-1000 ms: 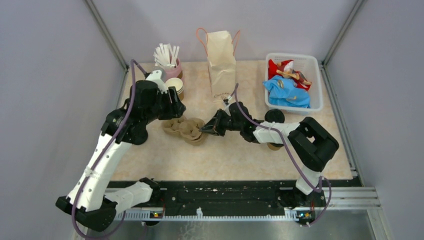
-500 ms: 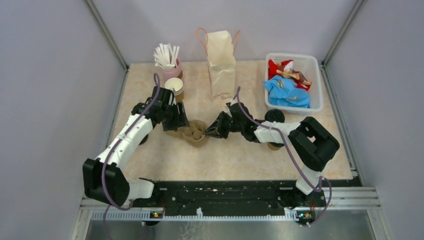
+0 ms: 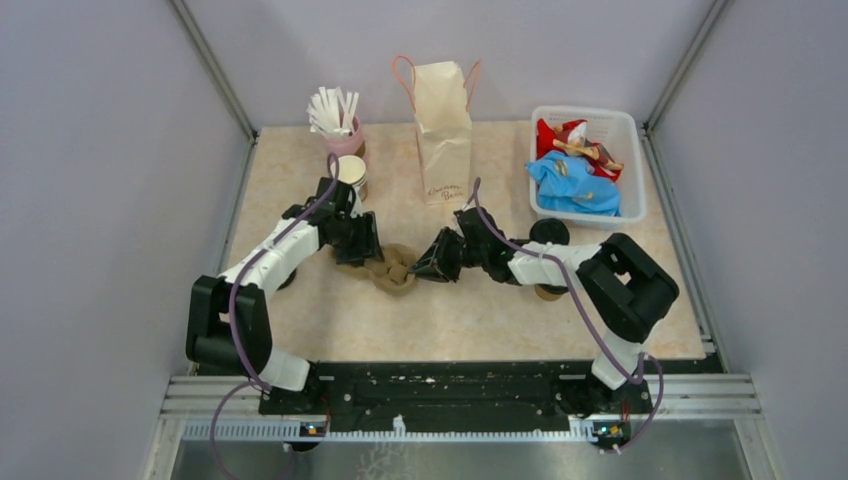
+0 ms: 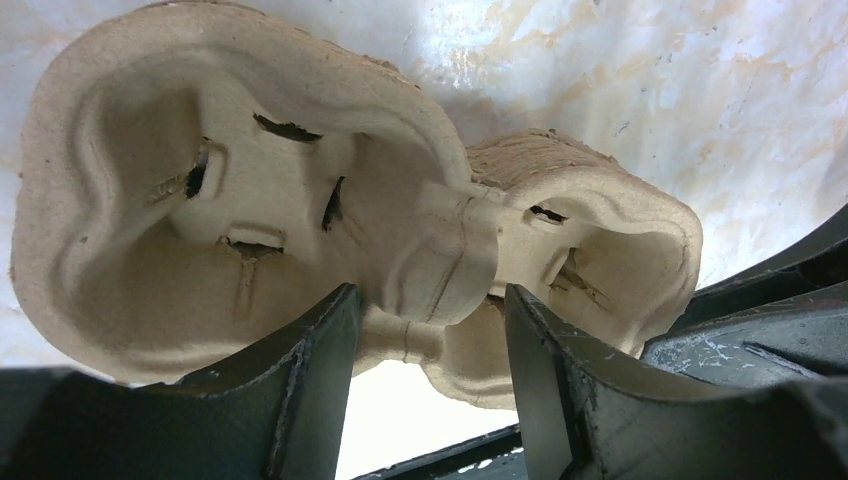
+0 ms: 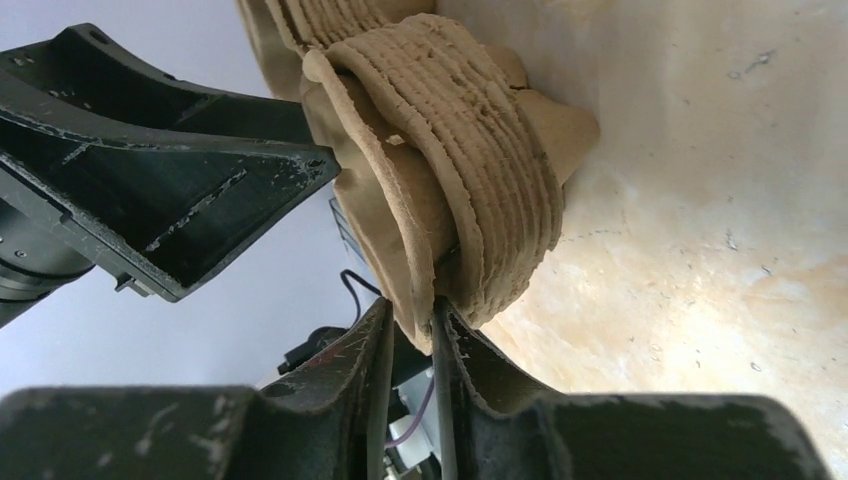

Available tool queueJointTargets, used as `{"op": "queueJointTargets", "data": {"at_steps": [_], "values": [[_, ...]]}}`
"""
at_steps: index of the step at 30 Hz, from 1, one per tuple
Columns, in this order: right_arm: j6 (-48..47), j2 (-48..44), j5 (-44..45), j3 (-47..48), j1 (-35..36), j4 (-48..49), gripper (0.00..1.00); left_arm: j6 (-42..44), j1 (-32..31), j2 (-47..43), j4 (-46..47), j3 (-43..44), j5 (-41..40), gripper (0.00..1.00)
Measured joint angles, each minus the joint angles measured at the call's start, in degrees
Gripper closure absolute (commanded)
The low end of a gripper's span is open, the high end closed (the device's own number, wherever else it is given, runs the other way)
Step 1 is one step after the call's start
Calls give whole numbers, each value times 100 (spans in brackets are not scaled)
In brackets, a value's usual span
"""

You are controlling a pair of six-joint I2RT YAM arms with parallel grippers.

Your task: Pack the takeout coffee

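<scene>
Beside the paper bag (image 3: 443,125), right gripper (image 5: 410,335) slightly open around pulp cup carrier (image 4: 300,220) rim, left gripper (image 4: 425,390) open astride its middle bridge

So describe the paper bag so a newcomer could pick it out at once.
Start at the back edge of the table, in the middle. The paper bag stands upright there, between the pink cup of white straws to its left and the white bin to its right. It is the tallest thing there, cream, with thin pink loop handles.

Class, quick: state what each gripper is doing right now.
Left gripper: open, fingers astride the cup carrier's middle.
Right gripper: nearly shut, fingers around the top carrier's edge.
</scene>
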Motion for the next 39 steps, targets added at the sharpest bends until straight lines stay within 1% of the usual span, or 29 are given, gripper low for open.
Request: {"op": "queueJointTargets", "data": {"at_steps": [9, 12, 13, 14, 16, 17, 19, 20, 22, 24, 28, 30, 32, 35, 39], "values": [[-105, 203, 197, 498, 160, -691, 71, -28, 22, -20, 142, -168, 63, 44], [-181, 313, 269, 763, 210, -1014, 63, -44, 37, -35, 162, -179, 55, 45], [-203, 339, 315, 876, 223, -1158, 62, -50, 48, -48, 168, -190, 52, 46], [-236, 354, 396, 1008, 251, -1340, 64, -59, 59, -52, 175, -197, 55, 46], [-295, 356, 586, 1145, 310, -1587, 72, -68, 66, -61, 181, -199, 55, 47], [-328, 358, 684, 1209, 341, -1716, 78, -70, 66, -74, 179, -201, 55, 46], [-413, 402, 890, 1408, 404, -2087, 98, -72, 66, -116, 166, -203, 33, 41], [-470, 455, 999, 1558, 424, -2319, 100, -74, 68, -155, 138, -201, 2, 39], [-531, 527, 1121, 1818, 433, -2675, 100, -83, 68, -256, -15, -149, -48, 35], [-494, 522, 1158, 2002, 433, -2837, 100, -101, 55, -393, -339, 96, -74, 33], [-96, 308, 1034, 2037, 391, -2586, 100, -96, 26, -835, -857, 1193, -284, 31], [273, 13, 929, 1779, 341, -1974, 100, -92, 24, -1147, -940, 1818, -468, 31], [599, -219, 798, 1482, 280, -1423, 100, -96, 24, -1508, -951, 2236, -627, 31], [940, -273, 573, 1250, 186, -815, 100, -122, 24, -2031, -1001, 2452, -789, 31], [881, -358, 509, 1117, 103, -944, 100, -251, 22, -2433, -1338, 2433, -925, 29]]}}
